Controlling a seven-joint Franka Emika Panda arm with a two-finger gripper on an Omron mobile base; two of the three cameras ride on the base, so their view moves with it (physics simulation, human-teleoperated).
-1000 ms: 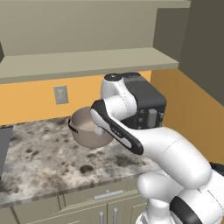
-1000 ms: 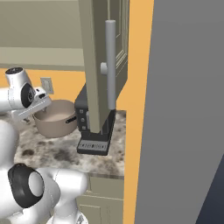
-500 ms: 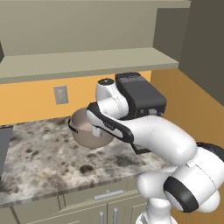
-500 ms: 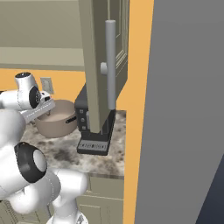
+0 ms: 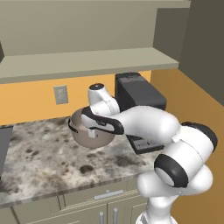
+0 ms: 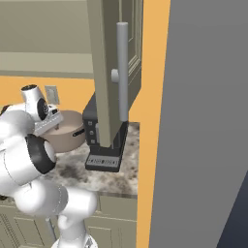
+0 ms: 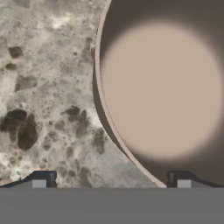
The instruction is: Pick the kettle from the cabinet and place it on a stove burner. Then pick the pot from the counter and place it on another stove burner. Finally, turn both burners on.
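Over the tabletop (image 5: 39,153), arm is hunched above the pot (image 5: 89,131), which sits on the granite near the back wall, just left of the black appliance (image 5: 139,98). Pincer (image 7: 111,180) looks straight down: one tip over bare granite outside the wall, the other over the pot's inside, so the rim (image 7: 114,127) runs between them. Tips stand wide apart, nothing held.

Change over the last second: the arm has swung round and folded in. Elbow has come forward and up toward the pot, wrist has shifted a little left and settled over the pot's near side. Pot itself hasn't moved; base hasn't driven, background is the same.

My read: this is the pre-grasp line-up for the pot step. Rim already straddled, so next is likely a straight drop and a pinch on the wall. Can't confirm the kettle's place from here; shelf (image 5: 87,61) above looks bare where I can see it. Cooktop edge (image 5: 3,148) is far left, so a long carry follows. Risk: thin-wall grip on a wide pot may tilt on lift.
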